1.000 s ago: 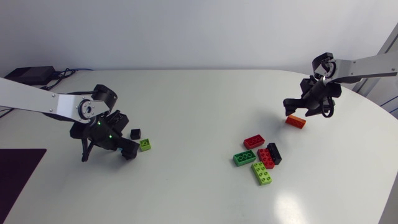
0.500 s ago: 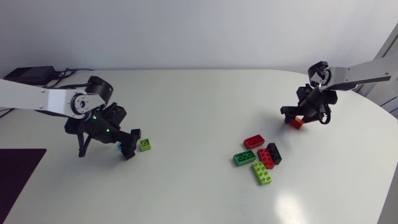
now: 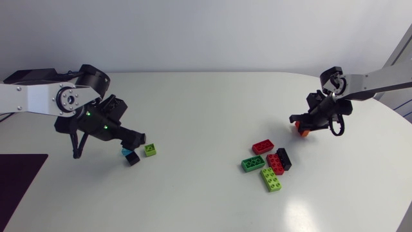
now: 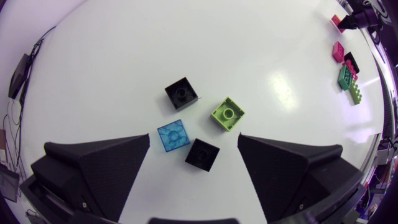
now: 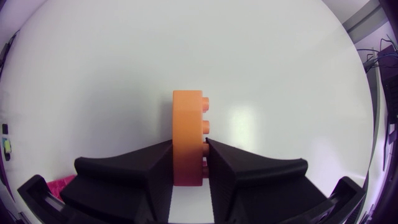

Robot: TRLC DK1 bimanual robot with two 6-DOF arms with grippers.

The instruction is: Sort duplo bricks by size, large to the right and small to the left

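The white table [image 3: 206, 96] bears everything. My left arm [image 3: 32, 100] comes in over its left edge and my right arm [image 3: 380, 78] over its right edge. The left gripper [image 4: 194, 140] hangs over the left half, fingers spread wide and holding nothing. The right gripper [image 5: 188, 146], near the right edge, is clamped on an orange brick [image 5: 188, 124] that stands on edge between the fingers, studs pointing sideways.

Right of the table's middle, five long bricks lie close together: a red brick [image 3: 262, 146], a green brick [image 3: 252, 164], a second red brick [image 3: 275, 164], a black brick [image 3: 284, 158] and a lime brick [image 3: 271, 180].

Under the left gripper lie four small squares: a lime square [image 4: 227, 114], a blue square [image 4: 173, 135], a far black square [image 4: 181, 94] and a near black square [image 4: 202, 154] just beside the blue one.
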